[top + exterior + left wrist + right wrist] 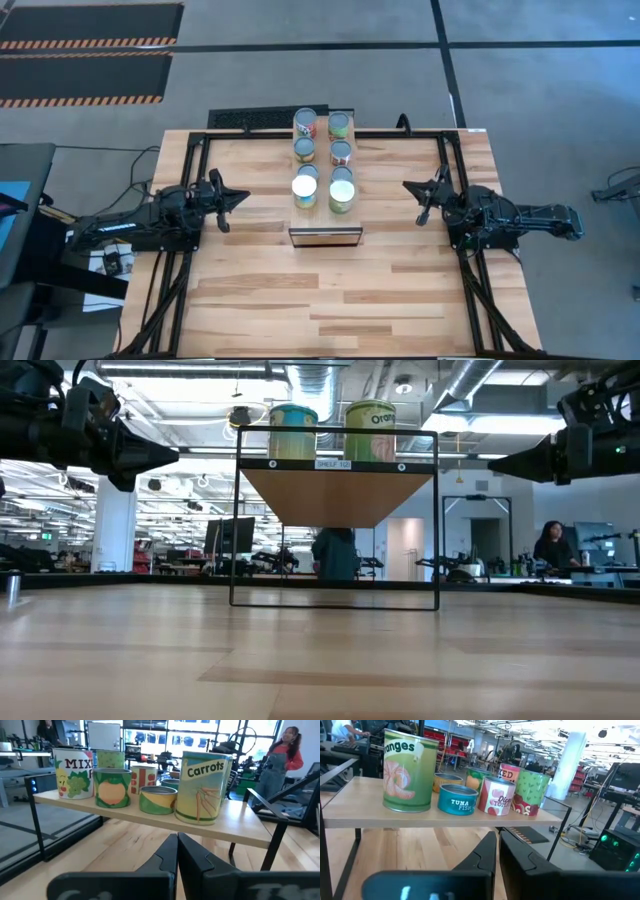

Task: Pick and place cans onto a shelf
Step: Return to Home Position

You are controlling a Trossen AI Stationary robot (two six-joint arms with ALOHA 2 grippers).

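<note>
Several cans stand upright on their bases in two rows on the shelf's light-wood top (324, 214), at mid-table. Nearest my left gripper are a carrots can (202, 787) and a short yellow can (157, 800). Nearest my right gripper are an oranges can (409, 772) and a short blue tuna can (457, 799). The shelf (338, 485) stands on a thin black frame. My left gripper (245, 197) is shut and empty, left of the shelf and level with its top. My right gripper (405, 185) is shut and empty, right of the shelf.
Bare butcher-block tabletop (330, 300) lies in front of the shelf and on both sides of it. Black frame rails (185, 170) run along the table's left and right sides. People (280, 760) show in the room beyond the table.
</note>
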